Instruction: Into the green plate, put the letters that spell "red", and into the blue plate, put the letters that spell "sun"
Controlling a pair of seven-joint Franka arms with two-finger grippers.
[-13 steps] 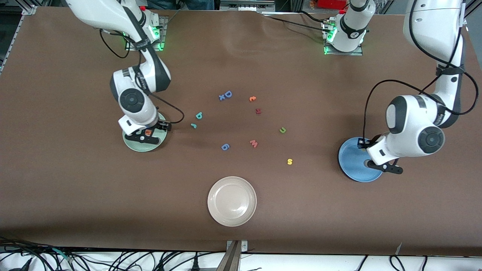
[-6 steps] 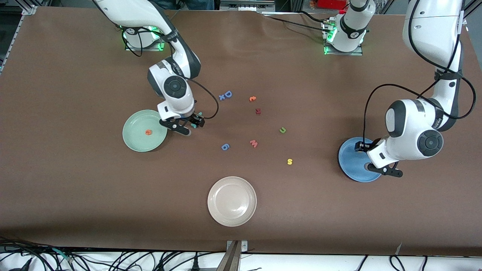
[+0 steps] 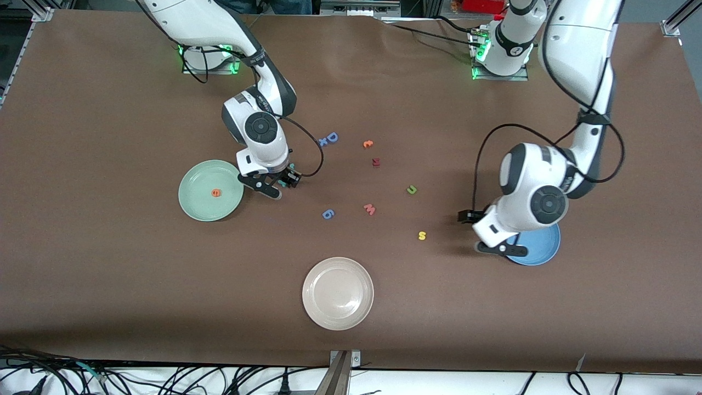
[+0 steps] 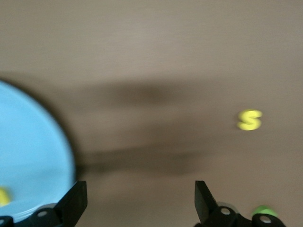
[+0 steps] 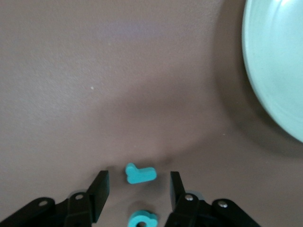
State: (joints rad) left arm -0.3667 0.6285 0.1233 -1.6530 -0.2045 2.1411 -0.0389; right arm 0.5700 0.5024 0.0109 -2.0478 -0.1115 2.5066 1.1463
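Right gripper [image 5: 137,189] sits low with its half-open jaws straddling the teal r [image 5: 140,174], mid-table by the green plate [image 3: 211,190]. Stay centered, pinch gently. Left gripper [image 4: 137,201] hangs wide, empty, at the blue plate [image 4: 33,156] edge.

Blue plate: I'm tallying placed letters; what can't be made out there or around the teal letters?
Front view: the left gripper and its arm hide most of the blue plate.
Left wrist view: a yellow piece on it is blurred and cut by the edge.
Front view: the right gripper covers the teal letters; right wrist view cuts one at the edge.
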